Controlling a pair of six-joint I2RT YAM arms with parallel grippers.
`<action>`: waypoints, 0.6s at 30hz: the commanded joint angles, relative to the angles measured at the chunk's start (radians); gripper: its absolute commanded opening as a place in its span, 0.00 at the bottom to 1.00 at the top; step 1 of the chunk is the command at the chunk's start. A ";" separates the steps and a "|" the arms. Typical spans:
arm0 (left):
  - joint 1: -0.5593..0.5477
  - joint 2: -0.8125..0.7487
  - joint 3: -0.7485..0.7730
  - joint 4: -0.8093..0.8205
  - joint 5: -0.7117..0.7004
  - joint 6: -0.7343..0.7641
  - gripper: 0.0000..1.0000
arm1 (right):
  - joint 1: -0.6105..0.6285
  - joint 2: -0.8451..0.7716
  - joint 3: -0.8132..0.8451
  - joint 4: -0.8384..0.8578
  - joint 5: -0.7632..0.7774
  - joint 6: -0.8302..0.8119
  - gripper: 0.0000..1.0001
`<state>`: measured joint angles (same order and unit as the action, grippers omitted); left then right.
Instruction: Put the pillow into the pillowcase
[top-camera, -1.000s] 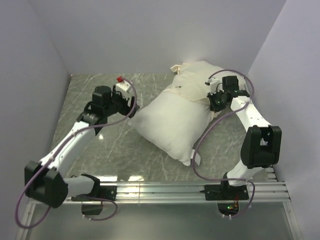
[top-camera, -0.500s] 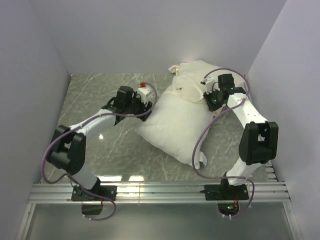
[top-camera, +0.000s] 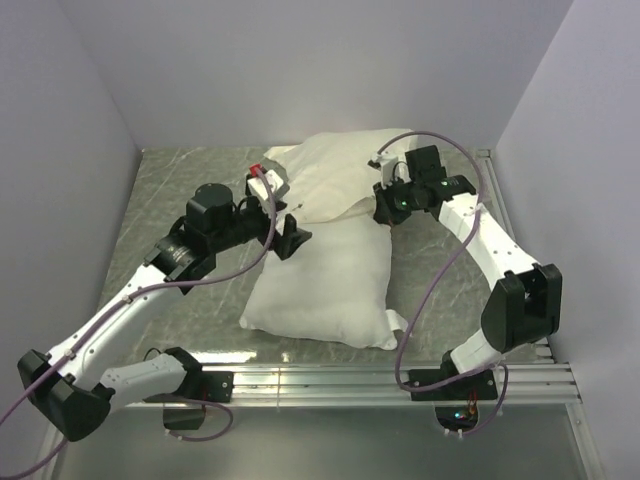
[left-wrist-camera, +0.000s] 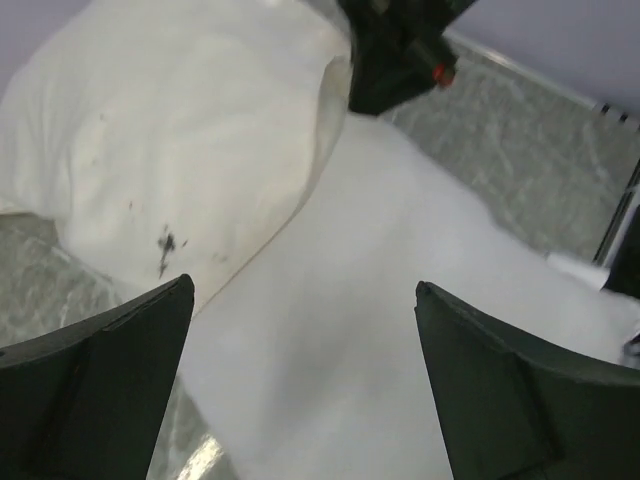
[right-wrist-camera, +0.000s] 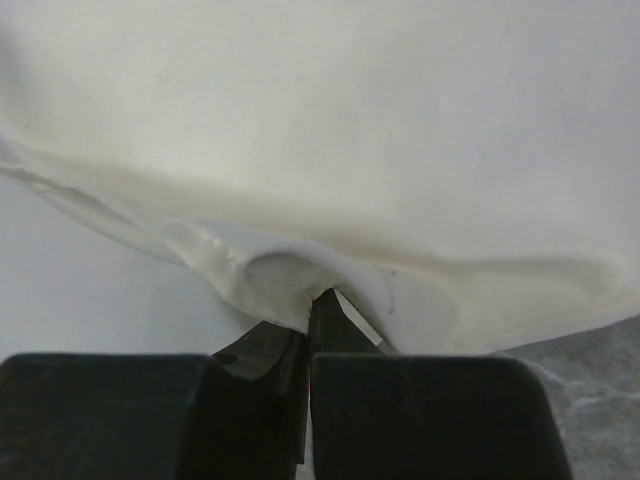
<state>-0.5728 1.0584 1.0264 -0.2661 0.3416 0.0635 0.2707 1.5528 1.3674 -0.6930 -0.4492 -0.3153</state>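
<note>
The plump white pillow (top-camera: 320, 290) lies in the middle of the table, its far end under the cream pillowcase (top-camera: 340, 170). My right gripper (top-camera: 385, 207) is shut on the pillowcase's hem at the pillow's right side; the right wrist view shows the hem pinched between the jaws (right-wrist-camera: 310, 305), with the pillowcase (right-wrist-camera: 350, 140) above and the pillow (right-wrist-camera: 70, 290) at left. My left gripper (top-camera: 292, 236) is open and empty at the pillow's left edge. In the left wrist view it (left-wrist-camera: 302, 287) hovers over the pillow (left-wrist-camera: 400, 300), beside the pillowcase (left-wrist-camera: 180, 140) with its dark speck.
Grey walls close in the marble table (top-camera: 180, 190) on the left, back and right. A metal rail (top-camera: 330, 380) with the arm bases runs along the near edge. The pillow's tag (top-camera: 395, 322) sticks out at its near right corner. Cables loop by both arms.
The pillow has swung so its near end lies further left. The right gripper has pulled the pillowcase leftward over the far end. The left gripper has shifted a little nearer along the pillow's left edge.
</note>
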 joint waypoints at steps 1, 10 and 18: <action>-0.065 0.034 0.067 -0.059 -0.126 -0.213 0.99 | 0.050 -0.033 0.009 0.026 -0.095 0.065 0.00; -0.328 0.078 -0.034 -0.030 -0.263 -0.481 0.99 | 0.093 -0.080 -0.022 0.044 -0.144 0.156 0.00; -0.331 0.353 0.017 -0.059 -0.329 -0.616 0.98 | 0.124 -0.143 -0.031 0.064 -0.226 0.272 0.00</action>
<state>-0.9062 1.3556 1.0294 -0.3176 0.0612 -0.4561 0.3733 1.4868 1.3334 -0.6800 -0.5598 -0.1219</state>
